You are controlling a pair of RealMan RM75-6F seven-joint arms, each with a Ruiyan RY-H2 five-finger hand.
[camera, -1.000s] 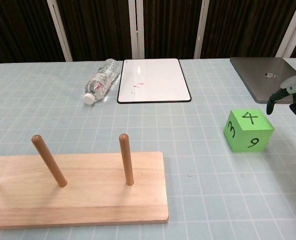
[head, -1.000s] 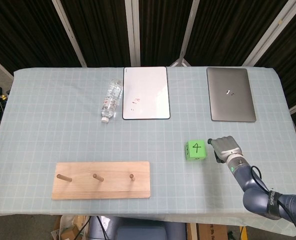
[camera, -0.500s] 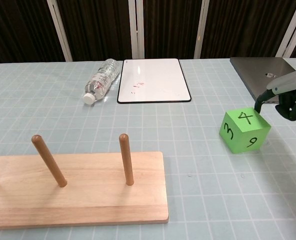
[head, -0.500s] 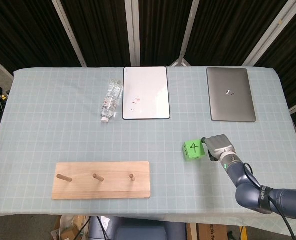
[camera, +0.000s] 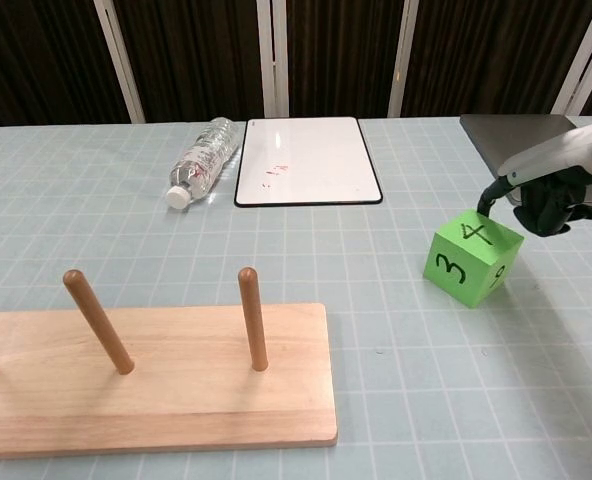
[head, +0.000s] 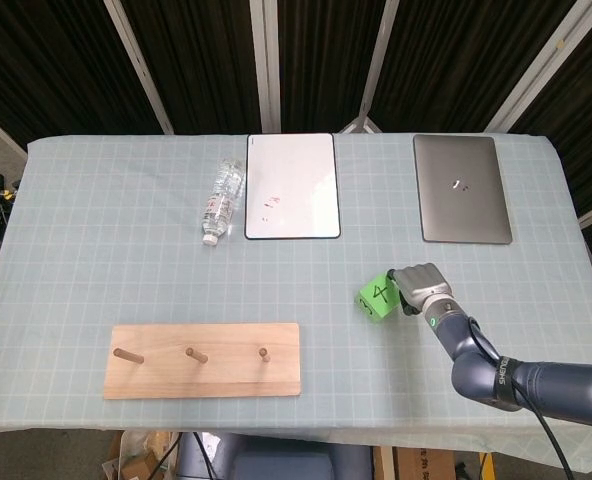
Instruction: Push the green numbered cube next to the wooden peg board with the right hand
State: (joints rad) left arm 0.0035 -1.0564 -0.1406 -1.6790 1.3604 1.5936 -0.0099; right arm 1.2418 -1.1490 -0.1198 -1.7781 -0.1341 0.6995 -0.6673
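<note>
The green numbered cube [head: 377,297] [camera: 471,256] sits on the checked cloth right of centre, turned at an angle, with a 4 on top and a 3 on its left face. My right hand [head: 420,286] [camera: 550,193] presses against its right side, fingers curled in, holding nothing. The wooden peg board [head: 204,360] [camera: 151,380] lies near the front edge to the left, with three upright pegs; a gap separates it from the cube. My left hand is out of sight in both views.
A whiteboard [head: 291,186] [camera: 308,160] lies at the back centre, with a plastic water bottle [head: 220,203] [camera: 198,172] on its side to its left. A closed grey laptop [head: 461,188] [camera: 528,149] rests at the back right, just behind my right hand.
My right hand has moved left, met the cube and pushed it leftwards towards the peg board. The cube has also rotated.
</note>
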